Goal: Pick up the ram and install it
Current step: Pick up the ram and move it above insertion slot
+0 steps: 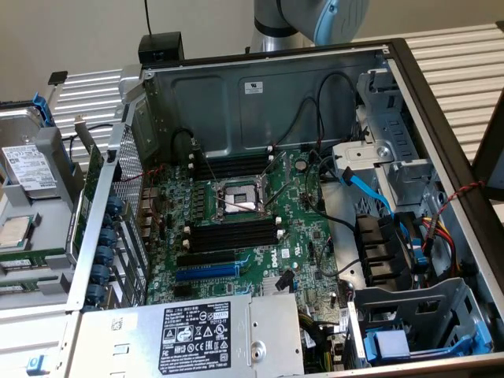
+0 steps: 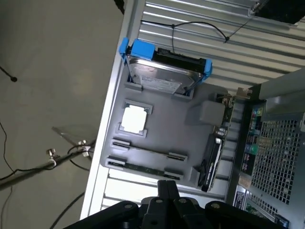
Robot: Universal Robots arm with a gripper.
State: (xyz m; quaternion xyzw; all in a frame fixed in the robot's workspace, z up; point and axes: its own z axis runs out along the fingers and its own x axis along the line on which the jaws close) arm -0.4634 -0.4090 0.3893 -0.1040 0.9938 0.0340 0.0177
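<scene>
Grey arm (image 1: 309, 19) aloft, black tool (image 2: 167, 188) downward.

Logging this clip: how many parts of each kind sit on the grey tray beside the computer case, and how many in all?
On the grey tray:
hard drive, in a blue caddy: 1
processor chip: 1
ram, lying in its holder: 2
circuit card, standing on edge: 1
Total: 5

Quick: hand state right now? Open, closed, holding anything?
Hand: cannot tell whether it is open or closed. It hangs above the grey tray, close to the ram lying in it.
</scene>
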